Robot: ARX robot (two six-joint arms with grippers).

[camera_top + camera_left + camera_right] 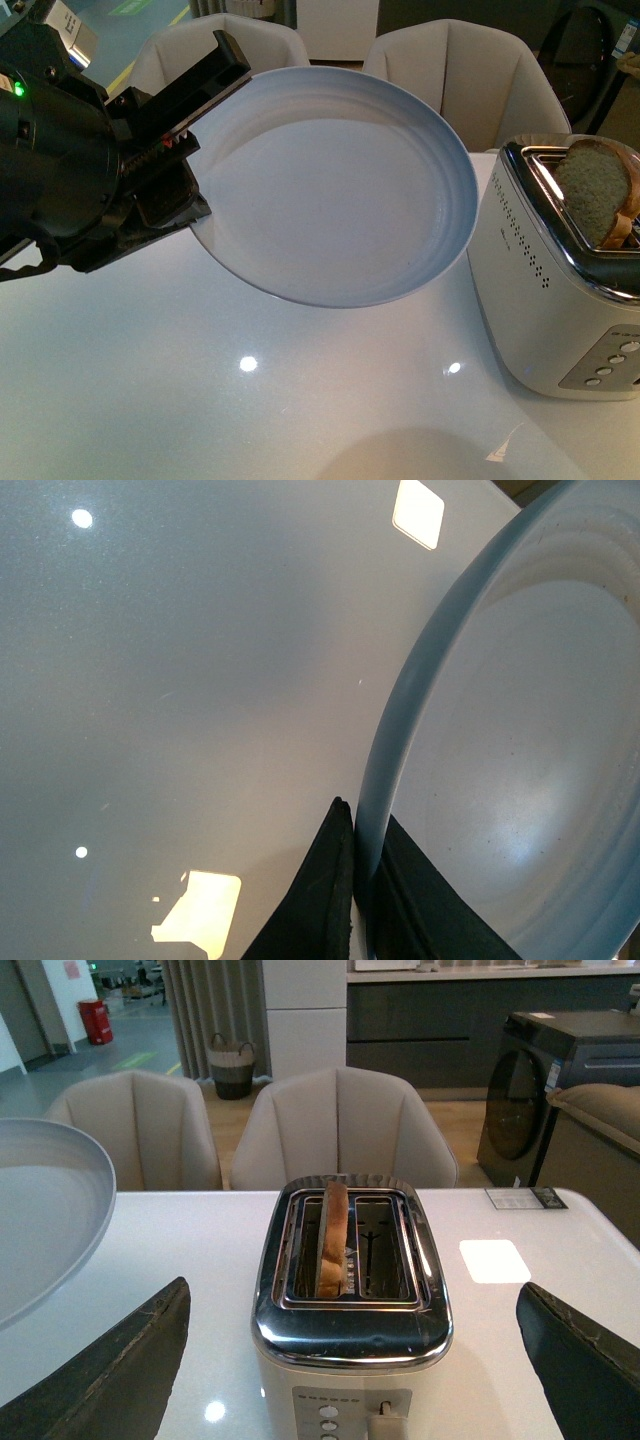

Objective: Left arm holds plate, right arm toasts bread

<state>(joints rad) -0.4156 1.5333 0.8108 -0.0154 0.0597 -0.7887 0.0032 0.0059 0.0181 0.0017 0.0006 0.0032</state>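
Bread is standing upright in one slot of a white and chrome toaster, its rounded top and brown crust poking above the chrome. In the right wrist view the slice is sitting edge-on in its slot while the slot beside it is lying empty. The toaster is resting on the glossy white bench at the right side of the scene, with its row of buttons facing the near side.

To the left of the toaster, a pale blue-grey plate is hanging above the bench, tilted so that its hollow is facing the near side. It is holding nothing. Its right rim is coming close to the toaster, but the right wrist view is showing a gap between them.

At the left, the left arm is gripping the plate by its left rim. Its jaws are clamped on that rim, one black finger pressing on the underside and the other on the inner face. A small green light is glowing on the arm.

Over on the right, the arm's jaws are standing wide apart and holding nothing. Their two dark fingers are framing the toaster from the near side without touching it.

Two pale chairs are standing at the far side of the bench.
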